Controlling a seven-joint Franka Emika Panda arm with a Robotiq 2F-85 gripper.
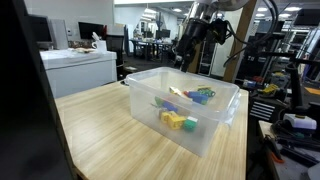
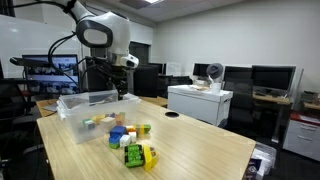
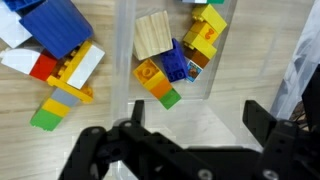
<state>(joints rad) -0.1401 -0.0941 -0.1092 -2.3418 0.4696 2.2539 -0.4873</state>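
Wooden block [image 3: 153,35] inside clear bin [image 3: 250,62], just ahead of wide-parted gripper [image 3: 192,118]

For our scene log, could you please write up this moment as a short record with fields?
surface: wooden table
container: clear plastic bin, open-topped, standing on the table
in bin: toy blocks, among them a plain wooden block
beside bin: loose pile of coloured blocks lying on the table
hand state: the hand is open, above the bin near its wall, holding nothing
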